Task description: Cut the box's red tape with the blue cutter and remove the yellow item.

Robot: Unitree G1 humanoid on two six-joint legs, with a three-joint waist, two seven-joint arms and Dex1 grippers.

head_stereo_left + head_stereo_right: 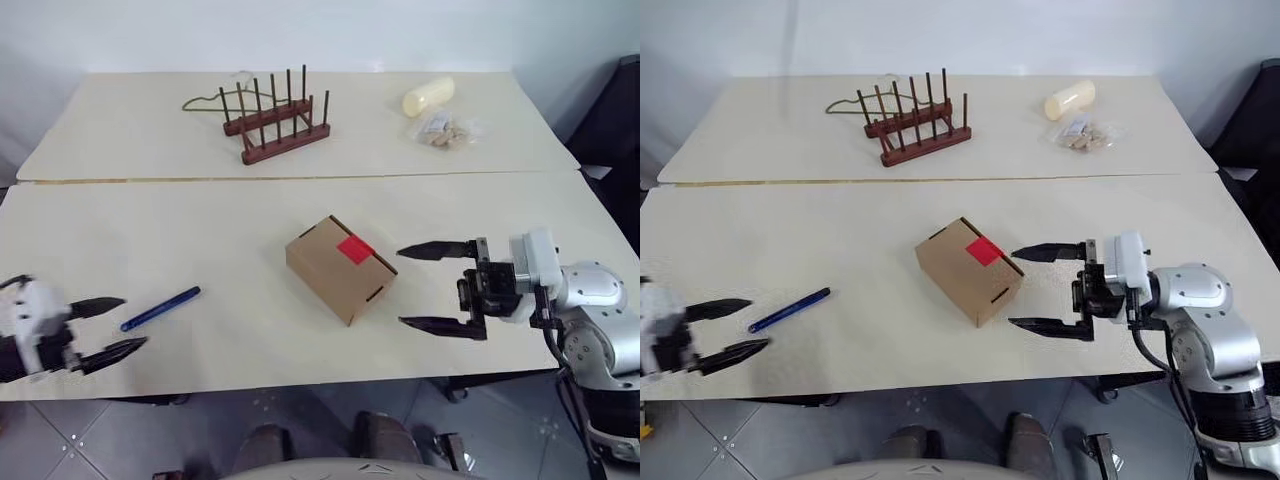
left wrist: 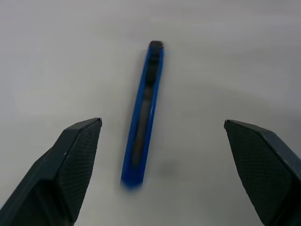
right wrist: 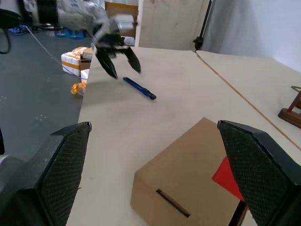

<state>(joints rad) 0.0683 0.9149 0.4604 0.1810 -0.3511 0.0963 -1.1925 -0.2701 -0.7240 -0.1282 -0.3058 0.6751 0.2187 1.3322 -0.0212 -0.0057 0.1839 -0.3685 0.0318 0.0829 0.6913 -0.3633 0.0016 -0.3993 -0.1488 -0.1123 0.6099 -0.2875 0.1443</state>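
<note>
The brown box lies closed in the middle of the near table, with the red tape on its top. The blue cutter lies flat on the table to its left. My left gripper hovers open just left of the cutter, pointing at it; the left wrist view has the cutter lying between the spread fingers, untouched. My right gripper stands open just right of the box, pointing left at it, empty. The yellow item is out of view.
On the far table stand a wooden peg rack with a green clothes hanger beside it, a pale cream cylinder and a clear bag of small pieces. A seam runs between the two tables. Cartons sit on the floor beyond the table's left end.
</note>
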